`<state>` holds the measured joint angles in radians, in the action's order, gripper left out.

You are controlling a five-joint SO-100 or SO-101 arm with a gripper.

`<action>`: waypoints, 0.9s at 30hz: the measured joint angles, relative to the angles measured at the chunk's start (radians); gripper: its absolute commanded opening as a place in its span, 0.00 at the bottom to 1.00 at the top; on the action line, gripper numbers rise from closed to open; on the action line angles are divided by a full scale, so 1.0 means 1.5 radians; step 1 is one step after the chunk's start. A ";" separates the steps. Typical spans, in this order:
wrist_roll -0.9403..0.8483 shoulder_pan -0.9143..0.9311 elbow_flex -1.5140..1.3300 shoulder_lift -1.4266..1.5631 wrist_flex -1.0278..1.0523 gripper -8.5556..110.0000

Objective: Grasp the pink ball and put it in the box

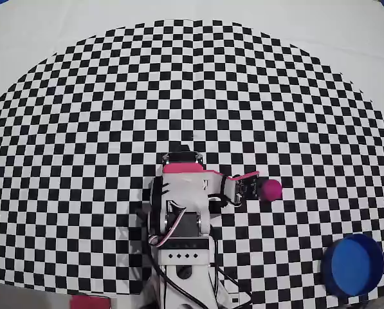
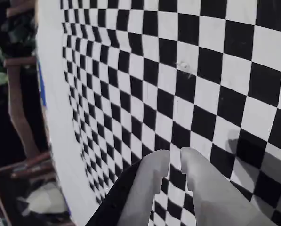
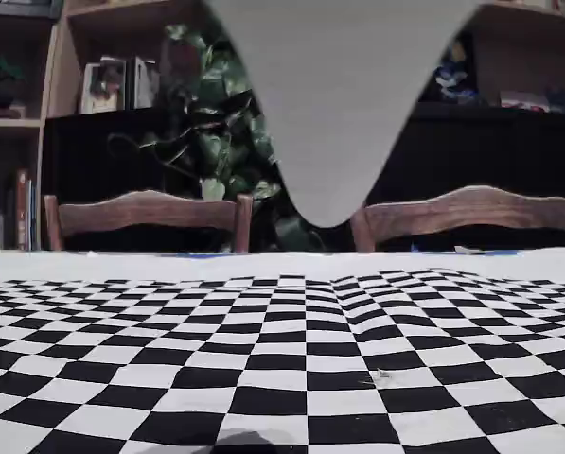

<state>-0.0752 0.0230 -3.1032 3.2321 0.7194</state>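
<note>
Arm over checkered cloth, pink ball off to its right, no legible writing.

Overhead view, left to right: white arm (image 1: pixel 179 219) with pink trim rises from the bottom edge, wrist camera mount jutting rightward; gripper (image 1: pixel 255 187) points forward, pink ball (image 1: pixel 271 189) beside the mount, not gripped. Wrist view shows the fingers (image 2: pixel 152 188) nearly closed, narrow gap, nothing between them. Box (image 1: pixel 354 264), blue and round, sits well apart at lower right. Book spines in the fixed view are too blurred to read.
</note>
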 measured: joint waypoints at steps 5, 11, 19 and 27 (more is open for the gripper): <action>0.000 0.000 0.000 0.000 -0.077 0.07; -0.012 0.000 0.000 -0.024 -0.211 0.07; -0.094 0.011 0.000 -0.030 -0.347 0.12; -0.415 0.010 -0.001 -0.030 -0.363 0.17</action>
<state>-0.6980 0.0383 -3.1048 3.1876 0.1749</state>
